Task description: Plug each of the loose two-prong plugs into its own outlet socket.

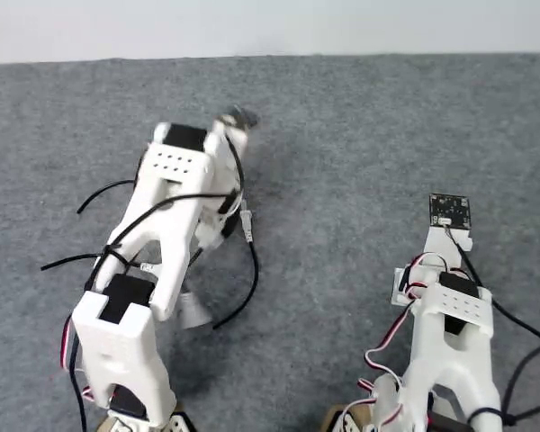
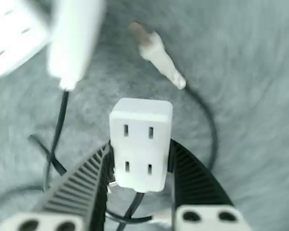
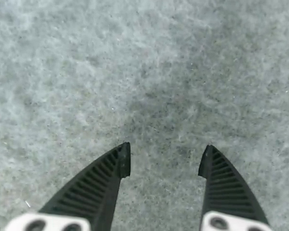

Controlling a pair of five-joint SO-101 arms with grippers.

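In the left wrist view a white outlet block (image 2: 140, 122) with two pairs of slots stands between the black fingers (image 2: 94, 168) of my left gripper (image 2: 140, 149), which is shut on its sides. Beyond it a loose white plug (image 2: 159, 57) lies on the carpet, with a black cable (image 2: 209, 130) curving away from it. A second white outlet block (image 2: 9, 38) and a blurred white plug body (image 2: 74, 38) with a black cord sit off to one side. In the high view the left arm (image 1: 175, 207) stretches over the carpet, with a plug (image 1: 246, 223) beside it. My right gripper (image 3: 164, 159) hangs open over bare carpet.
Grey carpet (image 1: 360, 126) covers the table up to a white strip (image 1: 270, 27) at the far edge. Black cables (image 1: 243, 297) loop around the left arm. A small white piece (image 1: 195, 311) lies by that arm. The right arm (image 1: 450, 315) stands at the near right.
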